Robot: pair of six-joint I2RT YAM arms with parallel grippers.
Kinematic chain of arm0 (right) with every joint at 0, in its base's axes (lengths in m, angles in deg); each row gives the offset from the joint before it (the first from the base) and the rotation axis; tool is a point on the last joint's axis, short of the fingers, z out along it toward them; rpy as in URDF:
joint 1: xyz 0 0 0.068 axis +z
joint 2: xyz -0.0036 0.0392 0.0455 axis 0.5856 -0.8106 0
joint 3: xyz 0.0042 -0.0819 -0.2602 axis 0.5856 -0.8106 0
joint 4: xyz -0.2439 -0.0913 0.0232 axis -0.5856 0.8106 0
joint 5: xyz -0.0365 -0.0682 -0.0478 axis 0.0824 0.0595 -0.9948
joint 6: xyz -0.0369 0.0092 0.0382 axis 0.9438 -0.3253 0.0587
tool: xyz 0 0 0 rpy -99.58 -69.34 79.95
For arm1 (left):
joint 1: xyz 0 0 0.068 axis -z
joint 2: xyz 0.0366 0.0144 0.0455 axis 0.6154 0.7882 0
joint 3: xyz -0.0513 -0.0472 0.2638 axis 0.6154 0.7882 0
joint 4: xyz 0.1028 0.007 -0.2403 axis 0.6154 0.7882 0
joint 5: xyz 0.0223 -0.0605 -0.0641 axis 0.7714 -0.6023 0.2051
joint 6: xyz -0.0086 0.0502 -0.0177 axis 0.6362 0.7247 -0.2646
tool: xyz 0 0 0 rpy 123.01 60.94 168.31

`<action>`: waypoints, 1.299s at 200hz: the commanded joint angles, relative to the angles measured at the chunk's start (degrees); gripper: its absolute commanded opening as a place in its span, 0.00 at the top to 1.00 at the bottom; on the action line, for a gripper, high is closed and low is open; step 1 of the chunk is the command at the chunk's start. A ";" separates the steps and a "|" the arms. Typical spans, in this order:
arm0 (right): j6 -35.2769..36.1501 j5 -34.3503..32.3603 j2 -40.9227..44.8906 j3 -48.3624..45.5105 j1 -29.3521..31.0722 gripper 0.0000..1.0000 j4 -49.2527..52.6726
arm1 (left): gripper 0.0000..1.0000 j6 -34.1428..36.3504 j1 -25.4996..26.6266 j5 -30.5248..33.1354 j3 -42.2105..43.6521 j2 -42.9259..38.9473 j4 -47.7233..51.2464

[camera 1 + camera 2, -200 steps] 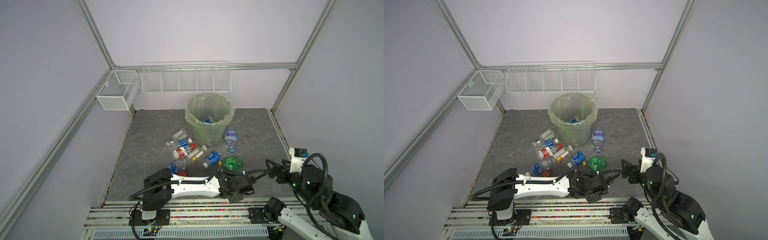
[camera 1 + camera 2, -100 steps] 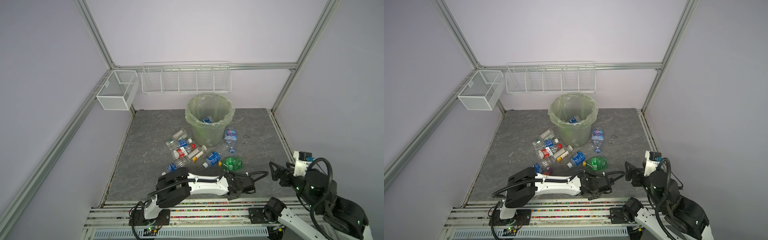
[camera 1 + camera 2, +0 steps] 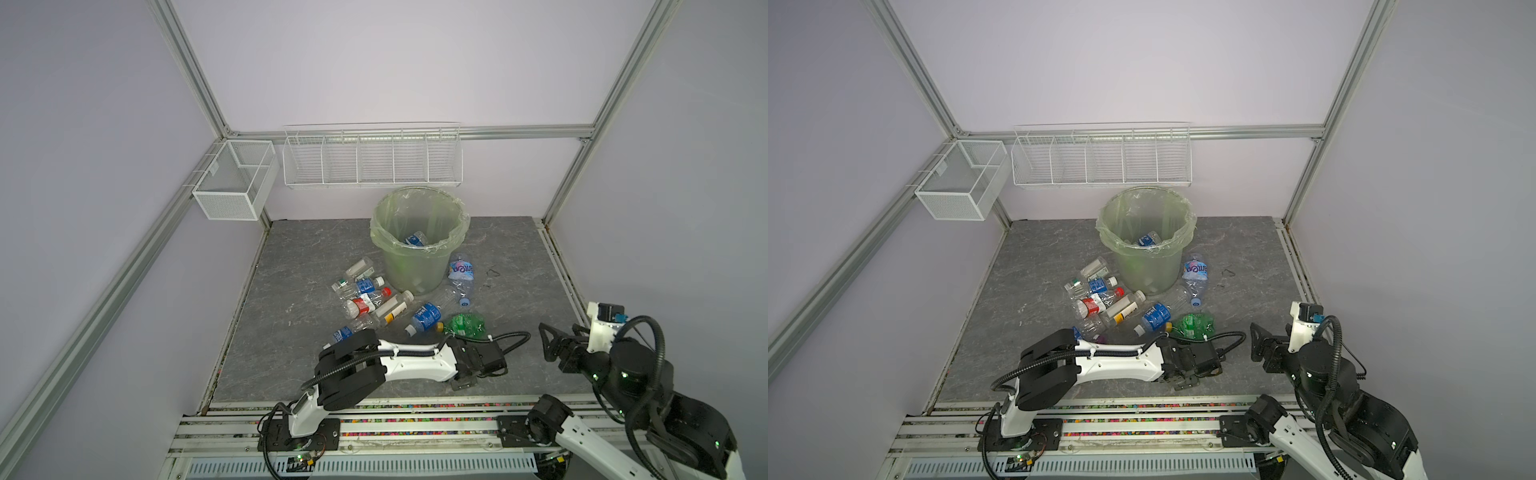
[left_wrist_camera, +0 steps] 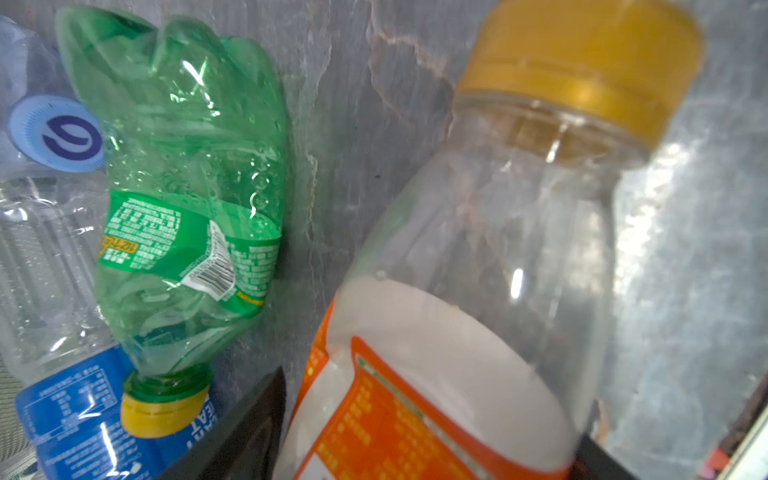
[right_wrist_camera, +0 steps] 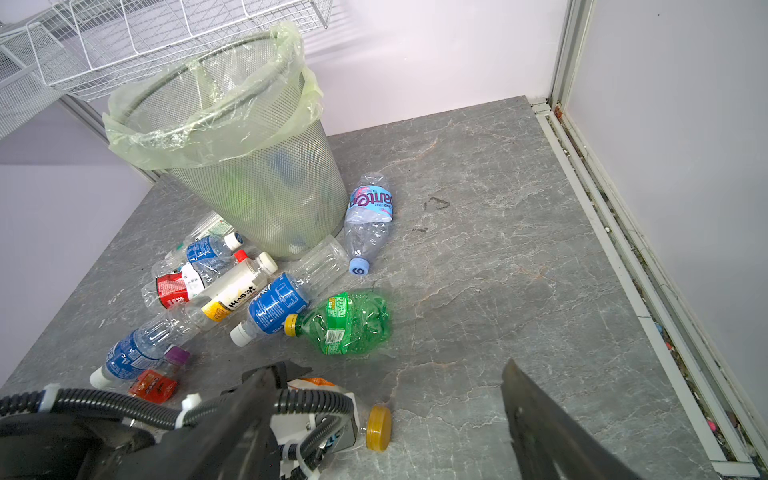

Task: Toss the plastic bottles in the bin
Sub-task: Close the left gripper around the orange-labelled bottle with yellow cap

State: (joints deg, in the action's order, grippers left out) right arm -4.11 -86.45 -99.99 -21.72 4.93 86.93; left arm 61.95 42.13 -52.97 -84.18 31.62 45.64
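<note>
An orange-labelled bottle with a yellow cap lies on the floor near the front. My left gripper is low over it, shut on its labelled body, a finger against each side. Just beyond lie a crushed green bottle and a blue-labelled one. Several more bottles lie left of the bin, and one lies to its right. One bottle rests inside the bin. To the right, my right gripper hovers open and holds nothing.
White wire baskets hang on the back wall and on the left frame. Aluminium posts stand at the corners and a raised rail runs along the right edge of the floor. The left arm's cable loops toward the right gripper.
The left arm's elbow has swung to the right and its gripper has settled lower over the orange-labelled bottle. The right arm has drawn back a little to the right.
</note>
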 commanded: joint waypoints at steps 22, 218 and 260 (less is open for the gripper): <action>-1.35 -0.71 0.53 -0.78 0.18 0.12 -0.19 | 0.30 1.32 -0.84 -3.07 -1.64 2.45 2.50; -0.93 -1.64 0.73 -0.42 0.17 0.12 -0.30 | 0.65 -1.34 -2.51 -8.25 2.11 -9.45 0.76; -1.04 -1.76 0.90 -0.68 0.18 0.12 -0.16 | 0.66 -2.19 -2.68 -7.95 3.06 -14.73 0.46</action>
State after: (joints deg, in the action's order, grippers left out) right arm -4.44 -86.89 -99.99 -21.87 4.93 86.93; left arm 60.86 39.84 -60.68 -81.97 20.12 46.52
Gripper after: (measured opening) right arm 0.883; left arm 0.362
